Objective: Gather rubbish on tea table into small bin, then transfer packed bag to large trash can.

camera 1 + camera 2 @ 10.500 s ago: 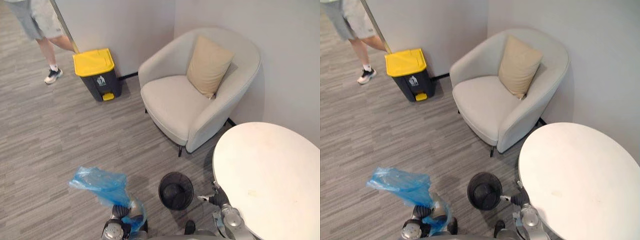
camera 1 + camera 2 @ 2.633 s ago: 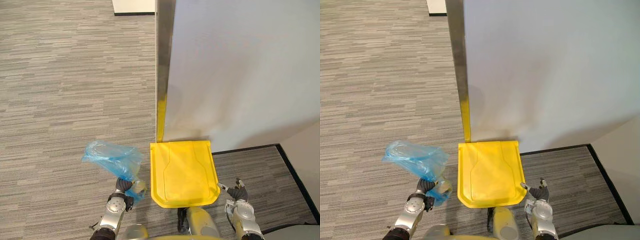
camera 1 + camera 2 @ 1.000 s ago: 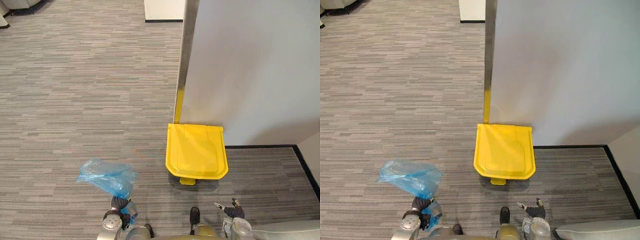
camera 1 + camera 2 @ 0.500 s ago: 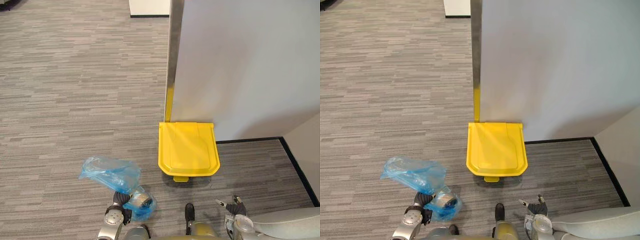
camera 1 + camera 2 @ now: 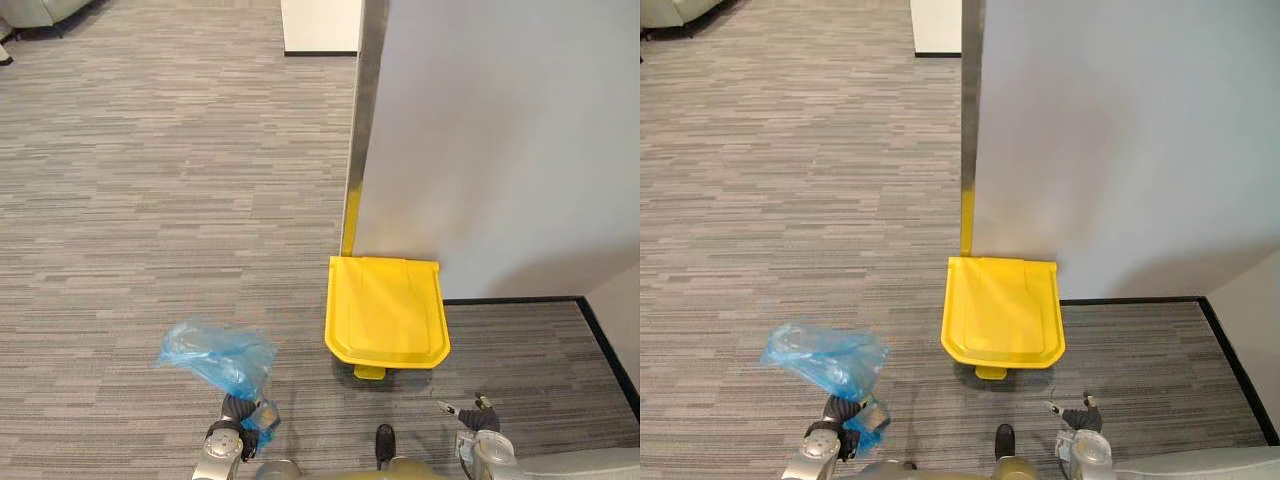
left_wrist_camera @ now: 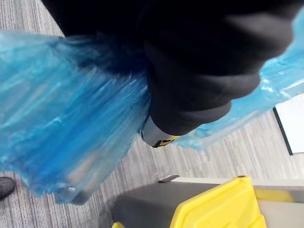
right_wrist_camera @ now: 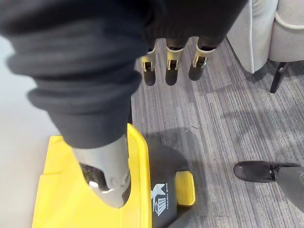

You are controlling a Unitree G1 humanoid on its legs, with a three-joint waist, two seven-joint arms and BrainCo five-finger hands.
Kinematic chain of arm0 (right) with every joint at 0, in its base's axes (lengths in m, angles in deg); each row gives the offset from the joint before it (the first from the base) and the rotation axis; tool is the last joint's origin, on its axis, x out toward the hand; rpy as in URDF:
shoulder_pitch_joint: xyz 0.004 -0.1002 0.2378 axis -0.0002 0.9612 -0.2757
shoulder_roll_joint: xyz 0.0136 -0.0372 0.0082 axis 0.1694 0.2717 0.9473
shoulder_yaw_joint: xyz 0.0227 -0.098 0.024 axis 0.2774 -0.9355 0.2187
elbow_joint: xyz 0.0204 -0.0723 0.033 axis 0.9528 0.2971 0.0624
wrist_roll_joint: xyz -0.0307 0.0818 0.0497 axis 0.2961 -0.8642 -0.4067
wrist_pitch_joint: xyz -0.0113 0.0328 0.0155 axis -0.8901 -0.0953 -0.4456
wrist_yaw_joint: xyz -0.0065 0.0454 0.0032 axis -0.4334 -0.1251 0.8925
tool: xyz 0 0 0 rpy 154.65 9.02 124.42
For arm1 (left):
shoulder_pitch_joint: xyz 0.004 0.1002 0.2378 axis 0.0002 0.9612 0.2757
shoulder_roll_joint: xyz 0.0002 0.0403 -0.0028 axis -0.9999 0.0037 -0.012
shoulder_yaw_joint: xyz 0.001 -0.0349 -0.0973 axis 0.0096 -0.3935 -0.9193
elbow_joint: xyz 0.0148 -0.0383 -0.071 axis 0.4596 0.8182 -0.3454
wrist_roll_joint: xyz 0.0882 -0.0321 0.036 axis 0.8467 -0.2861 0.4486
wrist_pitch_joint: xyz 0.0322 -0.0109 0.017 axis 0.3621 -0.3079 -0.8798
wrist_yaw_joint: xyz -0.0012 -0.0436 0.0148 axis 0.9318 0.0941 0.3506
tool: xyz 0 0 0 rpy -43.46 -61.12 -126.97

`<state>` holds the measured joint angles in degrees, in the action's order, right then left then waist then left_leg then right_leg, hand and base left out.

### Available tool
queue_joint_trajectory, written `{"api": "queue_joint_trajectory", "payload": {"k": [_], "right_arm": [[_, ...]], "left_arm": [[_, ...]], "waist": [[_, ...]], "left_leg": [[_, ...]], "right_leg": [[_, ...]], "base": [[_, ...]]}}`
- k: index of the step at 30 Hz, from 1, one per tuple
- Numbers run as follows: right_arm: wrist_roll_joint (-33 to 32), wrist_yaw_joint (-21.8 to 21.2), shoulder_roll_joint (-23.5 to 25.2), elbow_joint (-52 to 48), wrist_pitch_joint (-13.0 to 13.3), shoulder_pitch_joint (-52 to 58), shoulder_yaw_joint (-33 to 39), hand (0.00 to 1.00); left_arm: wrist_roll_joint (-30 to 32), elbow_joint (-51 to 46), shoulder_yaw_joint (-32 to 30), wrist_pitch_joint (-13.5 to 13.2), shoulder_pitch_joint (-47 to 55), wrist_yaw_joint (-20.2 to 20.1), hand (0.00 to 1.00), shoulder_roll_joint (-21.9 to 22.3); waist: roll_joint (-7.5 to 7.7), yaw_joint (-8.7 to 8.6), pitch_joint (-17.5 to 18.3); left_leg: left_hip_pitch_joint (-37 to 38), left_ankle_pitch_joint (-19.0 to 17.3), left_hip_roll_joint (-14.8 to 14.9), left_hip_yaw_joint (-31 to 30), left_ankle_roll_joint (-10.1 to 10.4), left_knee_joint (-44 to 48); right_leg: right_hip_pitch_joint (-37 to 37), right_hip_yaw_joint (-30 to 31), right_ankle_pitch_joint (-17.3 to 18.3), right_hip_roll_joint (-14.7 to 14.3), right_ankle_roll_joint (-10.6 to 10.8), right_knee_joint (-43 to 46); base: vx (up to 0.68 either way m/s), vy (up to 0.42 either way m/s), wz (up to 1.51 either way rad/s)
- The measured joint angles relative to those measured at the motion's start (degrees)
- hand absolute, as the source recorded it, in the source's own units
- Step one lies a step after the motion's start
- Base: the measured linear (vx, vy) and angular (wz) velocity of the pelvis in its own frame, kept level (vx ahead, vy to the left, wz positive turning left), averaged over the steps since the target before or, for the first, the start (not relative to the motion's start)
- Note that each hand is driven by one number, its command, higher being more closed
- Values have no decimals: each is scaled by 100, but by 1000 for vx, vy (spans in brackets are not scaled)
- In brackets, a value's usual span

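The robot stands facing the large trash can (image 5: 387, 308), which sits on the grey carpeted floor (image 5: 150, 200) against a pale wall (image 5: 500, 140), beside a metal edge strip (image 5: 362, 130). Its yellow lid is down and its yellow pedal (image 5: 369, 372) pokes out at the near side. The left hand (image 5: 239, 412) is low on the robot's left, clenched round the gathered neck of the blue plastic bag (image 5: 215, 358). The bag billows up above the hand, clear of the floor and off to the left of the can, not touching it. The right hand (image 5: 472, 414) hangs low on the other side, near the can's front corner, its fingers (image 7: 174, 66) loose and straight with nothing in them. A pale armchair (image 7: 266, 28) stands off to one side.
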<state>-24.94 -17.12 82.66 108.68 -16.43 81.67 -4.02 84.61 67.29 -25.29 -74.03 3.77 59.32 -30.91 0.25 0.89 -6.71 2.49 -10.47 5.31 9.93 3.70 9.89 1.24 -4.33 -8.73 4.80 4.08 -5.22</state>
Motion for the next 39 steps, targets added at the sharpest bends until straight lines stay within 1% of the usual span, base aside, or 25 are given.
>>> {"api": "queue_joint_trajectory", "payload": {"k": [4, 5, 6, 8, 9, 10, 11, 12, 13, 14, 15, 17, 18, 19, 20, 21, 22, 24, 26, 27, 28, 31, 34, 37, 39], "right_arm": [[0, 1, -2, 0, -1, 23, -13, 0], [0, 1, -2, -4, -1, 15, -13, 0], [0, 1, -1, -32, -1, -18, -13, 0], [-1, 3, 14, -63, -2, -42, -14, 0], [-1, 5, 43, -73, -12, -27, -13, 0], [-4, 8, 115, -212, -32, 61, -12, 0], [-6, 9, 217, -419, -36, 119, 9, 0], [-7, 11, 269, -521, -34, 130, 7, 0], [-8, 7, 384, -673, -30, 117, -18, 0], [-8, 7, 423, -719, -30, 112, -19, 0], [-16, 8, 466, -769, -29, 97, -39, 0], [-33, 24, 451, -797, -29, 104, -41, 0], [-33, 36, 424, -797, -36, 114, -24, 0], [-34, 37, 403, -801, -41, 101, 4, 0], [-37, 37, 339, -829, -42, 63, 72, 0], [-44, 38, 353, -941, -43, 35, 159, 0], [-49, 30, 364, -971, -43, 14, 183, 0], [-61, 23, 405, -1009, -45, 24, 252, 0], [-100, 16, 464, -1176, -45, 111, 303, 0], [-132, 13, 473, -1208, -39, 127, 399, 0], [-175, 14, 470, -1207, -42, 133, 422, 0], [-199, 9, 498, -1208, -45, 128, 385, 0], [-200, 5, 543, -1207, -45, 115, 353, 0], [-200, -3, 578, -1197, -45, 135, 255, 0], [-200, -36, 601, -1193, -45, 125, -19, 0]], "left_arm": [[0, 30, 1, 0, 54, -1, 100, 32], [0, 28, 1, 0, 48, -1, 100, 41], [0, 2, 2, 0, 33, -2, 100, 61], [-1, -39, 12, 0, 40, -5, 100, 78], [-2, -40, 11, 2, 45, -5, 100, 73], [-3, -91, 11, 13, 54, -3, 100, 71], [-7, -214, 11, 24, 73, -2, 100, 74], [-11, -287, 11, 31, 72, -1, 100, 77], [-16, -377, 23, 35, 24, 2, 100, 95], [-16, -395, 54, 36, 2, 3, 100, 108], [-17, -440, 65, 38, -46, 7, 100, 63], [-16, -512, 65, 39, -140, 9, 100, 35], [-14, -604, 47, 38, -212, 17, 100, 46], [-12, -711, 31, 34, -256, 22, 100, 32], [-7, -718, 29, 33, -390, 24, 100, 120], [4, -804, 32, 22, -440, 18, 100, 190], [11, -839, 21, 6, -447, 13, 100, 209], [22, -893, -2, 2, -451, -6, 100, 233], [25, -931, -3, 1, -455, -8, 100, 238], [32, -931, -1, 1, -479, -11, 100, 275], [32, -930, 0, -1, -501, -11, 100, 310], [31, -925, 1, 1, -509, -12, 100, 312], [32, -924, 1, 1, -499, -11, 100, 306], [32, -922, 8, 2, -401, -11, 100, 337], [32, -923, 14, 2, -395, -10, 100, 339]], "waist": [[24, -10, -15], [32, -8, -12], [41, -1, -18], [79, -8, -56], [127, -9, -100], [189, -7, -154], [246, -8, -252], [263, -16, -299], [233, 0, -413], [253, -1, -430], [301, 2, -467], [354, -16, -501], [394, -16, -531], [469, -14, -549], [266, -17, -674], [139, -17, -732], [104, -20, -747], [93, 2, -750], [128, -11, -735], [131, -20, -733], [127, -25, -731], [131, -11, -718], [148, -4, -682], [111, -11, -512], [95, 1, -423]], "left_leg": [[-32, -16, -2, 48, 16, 39], [-76, -46, 4, 72, 36, 70], [-221, -144, 23, 102, -4, 214], [-423, -289, 46, 112, -22, 526], [-428, -389, 55, 124, -30, 711], [-431, -571, 80, 99, -67, 1028], [-348, -738, 128, 66, -113, 1241], [-295, -802, 150, 73, -158, 1318], [-198, -915, 212, 99, -253, 1544], [-180, -985, 241, 101, -252, 1639], [-150, -1121, 262, 99, -253, 1820], [-179, -1303, 262, 88, -228, 2048], [-162, -1480, 228, 48, -160, 2254], [-135, -1642, 194, -46, -74, 2425], [-84, -1748, 281, -140, 30, 2491], [-59, -1768, 355, -208, 63, 2383], [-29, -1767, 390, -225, 64, 2295], [188, -1742, 378, -302, 71, 1967], [385, -1704, 390, -397, 110, 1776], [473, -1682, 393, -439, 144, 1671], [529, -1621, 423, -461, 243, 1592], [536, -1605, 453, -468, 270, 1581], [538, -1503, 411, -464, 300, 1414], [529, -1320, 372, -476, 308, 1187], [522, -1210, 380, -498, 335, 1039]], "right_leg": [[62, 119, -9, 0, -18, 20], [129, 142, 30, -1, 27, 79], [387, 188, 152, -8, 47, 379], [842, 325, 522, -8, 116, 1163], [977, 340, 726, 11, 135, 1584], [1086, 311, 932, 65, 157, 2092], [1130, 269, 1038, 150, 253, 2595], [1275, 278, 1023, 164, 310, 3012], [1927, 269, 1154, 128, 509, 4035], [2038, 260, 1271, 111, 433, 4020], [2210, 242, 1314, 105, 385, 3755], [2277, 145, 1309, 113, 393, 3086], [2196, 83, 1354, 121, 441, 2676], [2158, 152, 1193, 111, 353, 2661], [2107, 66, 1195, 43, 377, 2800], [2110, 24, 1203, -34, 388, 2803], [2114, 16, 1203, -72, 386, 2800], [2065, -11, 1213, -170, 369, 2878], [2053, -65, 1273, -186, 267, 3096], [2052, -108, 1403, -183, 95, 3232], [2055, -162, 1518, -171, 56, 3352], [2078, -204, 1617, -159, -50, 3496], [2113, -236, 1642, -94, -84, 3476], [2088, -307, 1640, -57, -91, 3313], [2061, -362, 1621, -30, -115, 3183]], "base": [[-119, -27, -12], [-102, -21, -21], [-100, -14, -21], [-86, 0, -17], [-48, 17, -6], [0, 0, 0], [0, 0, 0], [3, 21, -9], [9, 11, -13], [36, -4, -9], [49, -33, 2], [48, -85, 17], [136, -170, 28], [244, -194, 34], [262, -143, 27], [222, -96, 18], [242, -103, 4], [214, -79, 2], [158, -39, 12], [186, -49, 21], [176, -40, 21], [105, -5, 12], [78, 23, 10], [62, 20, 14], [45, 22, 13]]}}
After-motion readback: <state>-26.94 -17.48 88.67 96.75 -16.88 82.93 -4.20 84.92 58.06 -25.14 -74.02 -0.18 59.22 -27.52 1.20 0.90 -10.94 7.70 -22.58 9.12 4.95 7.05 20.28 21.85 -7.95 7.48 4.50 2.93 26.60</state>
